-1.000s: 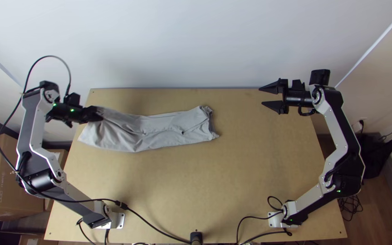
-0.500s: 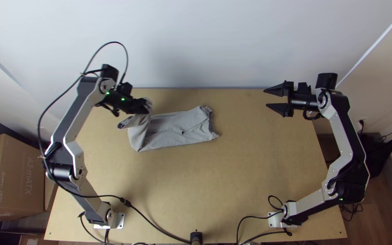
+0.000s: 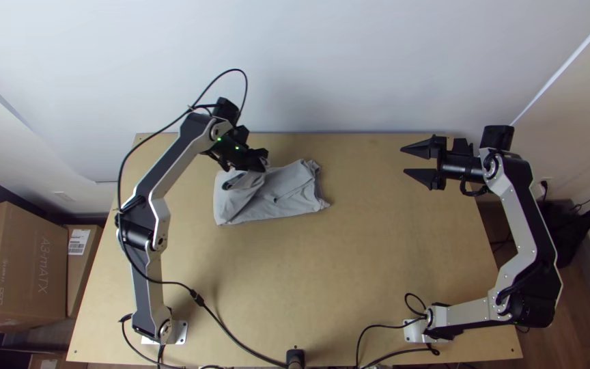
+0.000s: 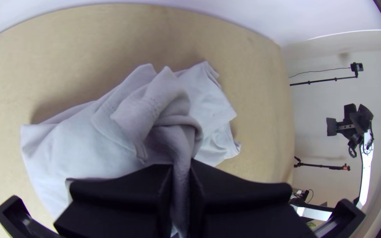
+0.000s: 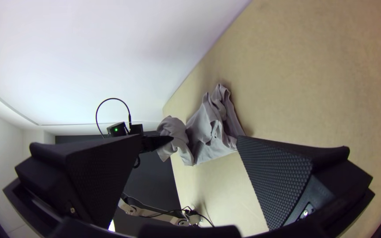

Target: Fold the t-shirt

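While the left hand (image 3: 265, 162) pinches the grey shirt (image 3: 291, 191), the right hand (image 3: 403, 160) is open wide.
The shirt lies near twelve o'clock on the wooden desk (image 3: 349, 287), bunched where it's held; a white wall (image 3: 349, 61) stands behind, brown boxes (image 3: 32, 266) at nine.

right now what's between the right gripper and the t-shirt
Only bare wooden tabletop lies between the right gripper and the grey t-shirt; the top view shows it.
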